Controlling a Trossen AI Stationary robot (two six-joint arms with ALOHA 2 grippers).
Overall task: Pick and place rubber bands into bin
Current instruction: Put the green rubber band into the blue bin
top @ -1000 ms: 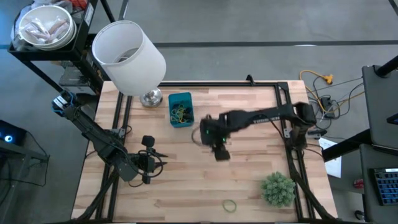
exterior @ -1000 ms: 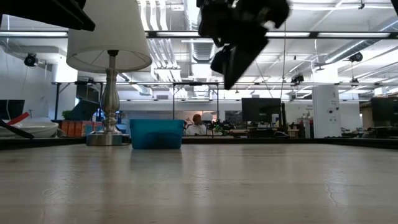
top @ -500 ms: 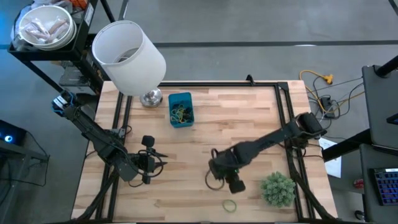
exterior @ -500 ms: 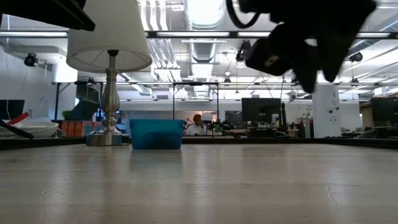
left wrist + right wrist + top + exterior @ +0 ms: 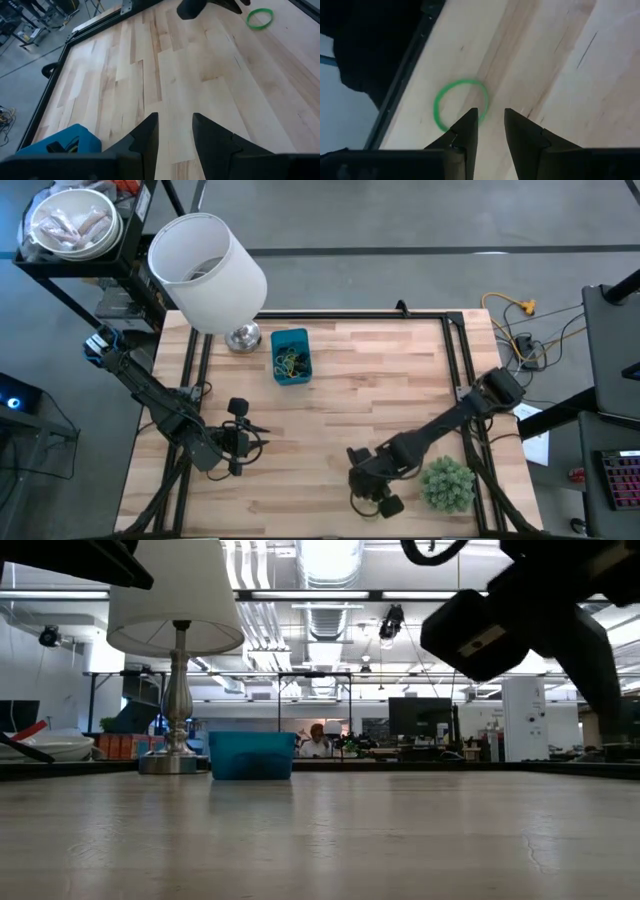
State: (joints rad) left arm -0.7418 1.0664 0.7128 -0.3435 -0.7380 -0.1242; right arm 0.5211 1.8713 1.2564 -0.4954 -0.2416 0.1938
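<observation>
Right gripper (image 5: 487, 127), fingers slightly apart, hovers over a thin green rubber band (image 5: 460, 103) on the pale wooden surface (image 5: 400, 380); left gripper (image 5: 175, 132) open

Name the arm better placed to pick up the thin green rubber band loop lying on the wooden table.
Right. The right gripper hangs open directly over the green rubber band loop near the table's front edge; the left gripper waits far off on the table's left side.

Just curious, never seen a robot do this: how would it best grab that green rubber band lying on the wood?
Probably from straight above: the green rubber band lies flat as a thin open loop, so the right gripper could straddle one strand, one finger inside the loop, one outside.
</observation>
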